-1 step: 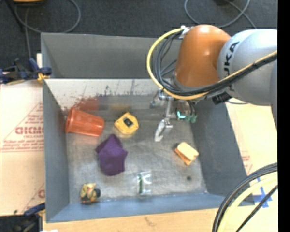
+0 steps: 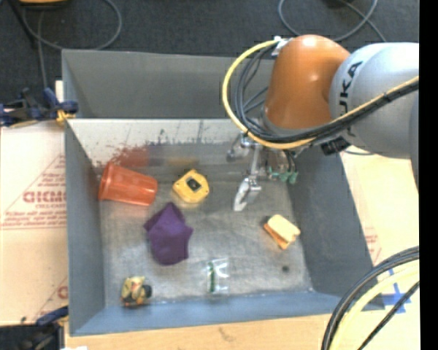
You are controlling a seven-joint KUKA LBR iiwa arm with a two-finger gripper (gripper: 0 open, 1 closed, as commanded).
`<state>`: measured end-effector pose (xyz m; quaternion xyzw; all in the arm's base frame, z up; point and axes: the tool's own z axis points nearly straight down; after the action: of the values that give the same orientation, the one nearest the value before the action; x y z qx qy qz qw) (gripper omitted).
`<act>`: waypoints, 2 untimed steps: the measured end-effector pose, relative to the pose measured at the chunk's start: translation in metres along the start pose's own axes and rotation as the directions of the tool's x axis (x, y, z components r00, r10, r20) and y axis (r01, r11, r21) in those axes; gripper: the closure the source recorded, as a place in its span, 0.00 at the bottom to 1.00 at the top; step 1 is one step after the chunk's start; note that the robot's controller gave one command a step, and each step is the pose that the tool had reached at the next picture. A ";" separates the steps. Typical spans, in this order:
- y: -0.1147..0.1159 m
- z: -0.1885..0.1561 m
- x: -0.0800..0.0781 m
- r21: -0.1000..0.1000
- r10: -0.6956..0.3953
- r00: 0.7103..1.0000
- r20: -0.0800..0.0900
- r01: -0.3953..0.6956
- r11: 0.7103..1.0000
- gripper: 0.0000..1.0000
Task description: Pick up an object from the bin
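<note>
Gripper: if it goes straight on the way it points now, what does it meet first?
Probably the bare bin floor, between the yellow round thing and the tan block. Neither seems to lie under the gripper, though depth is hard to judge.

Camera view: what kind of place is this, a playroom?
Probably a robot lab, not a playroom: a KUKA arm hangs its pincer over a grey metal bin holding odd bits like an orange cup and a purple cloth, with cables looping nearby.

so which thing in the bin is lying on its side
The orange cup, at the far left of the bin; it is the only cup there, and it lies tipped over.
</note>
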<state>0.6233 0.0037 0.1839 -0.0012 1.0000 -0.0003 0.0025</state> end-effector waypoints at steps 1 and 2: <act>0.053 0.009 0.022 0.001 -0.020 1.000 0.000 0.020 1.000 0.00; 0.081 0.020 0.025 -0.003 -0.123 0.992 -0.002 0.123 0.992 0.00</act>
<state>0.5979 0.0847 0.1639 -0.0630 0.9980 0.0010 0.0014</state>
